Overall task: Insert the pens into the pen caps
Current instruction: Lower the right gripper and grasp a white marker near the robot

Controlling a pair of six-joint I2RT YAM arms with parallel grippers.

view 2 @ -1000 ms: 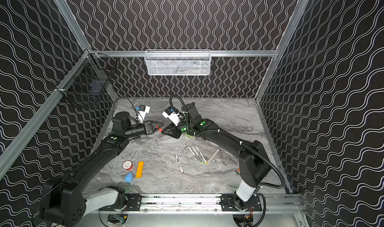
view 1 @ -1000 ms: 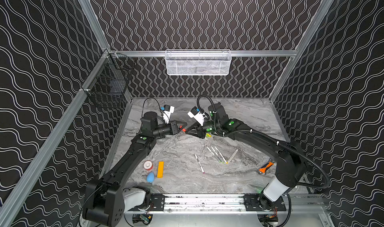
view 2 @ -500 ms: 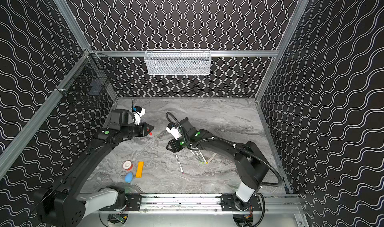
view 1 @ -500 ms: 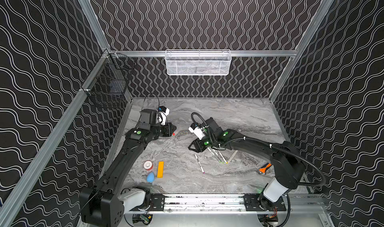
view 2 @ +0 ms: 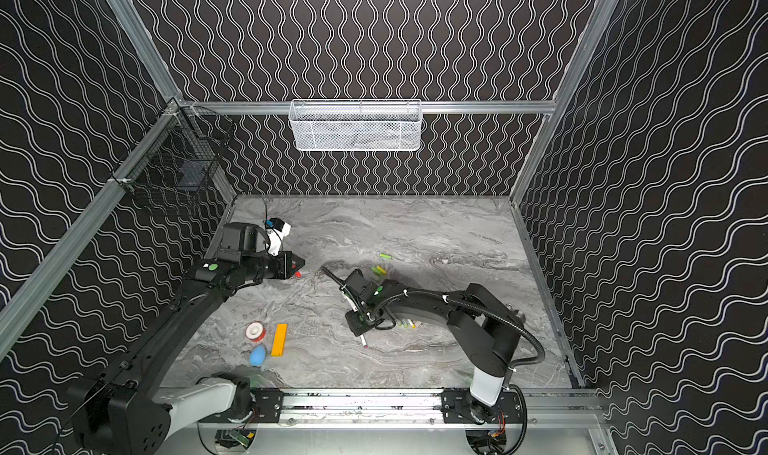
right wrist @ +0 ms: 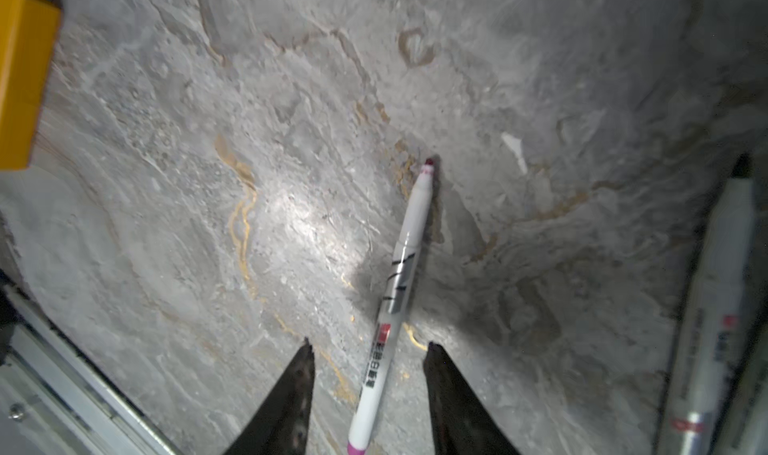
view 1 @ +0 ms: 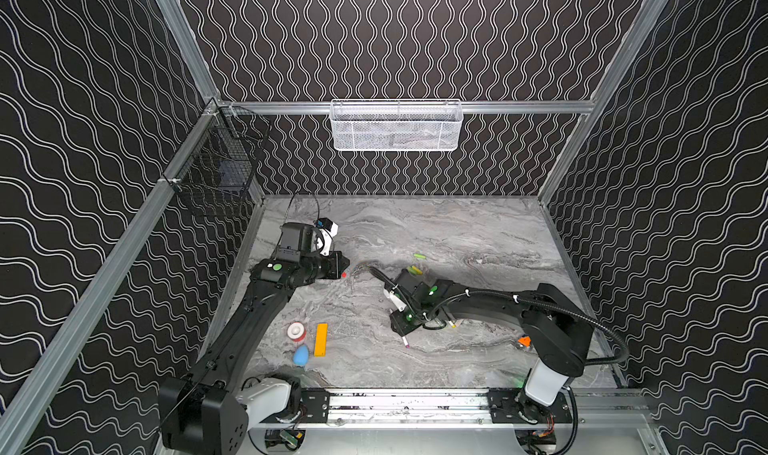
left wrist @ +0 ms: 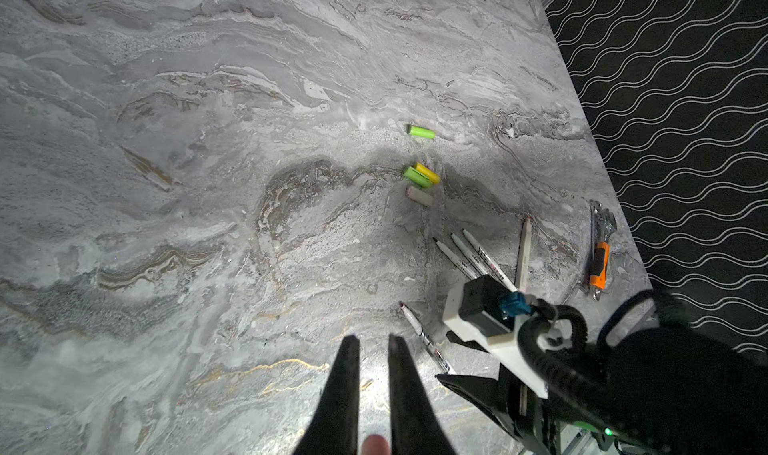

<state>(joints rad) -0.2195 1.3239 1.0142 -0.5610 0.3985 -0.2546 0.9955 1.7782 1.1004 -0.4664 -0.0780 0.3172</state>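
1. Top views both show a white mesh basket (view 1: 395, 126) on the back wall; its content I cannot tell.
2. The black wire basket (view 1: 216, 174) on the left wall holds one dark object (view 1: 227, 169).
3. The right gripper (right wrist: 368, 344) is spread astride a white pen (right wrist: 399, 274) lying on the table (right wrist: 166, 224), with gaps on both sides.
4. The left gripper (left wrist: 373, 338) pinches a red cap (view 1: 343, 274).
5. Green and yellow caps (left wrist: 415, 177) lie mid-table.

Left fingers (view 2: 298, 261) pinching red cap (view 2: 297, 273), right arm (view 2: 419, 303) over pen (view 2: 364, 342), green caps (view 2: 385, 256) beyond
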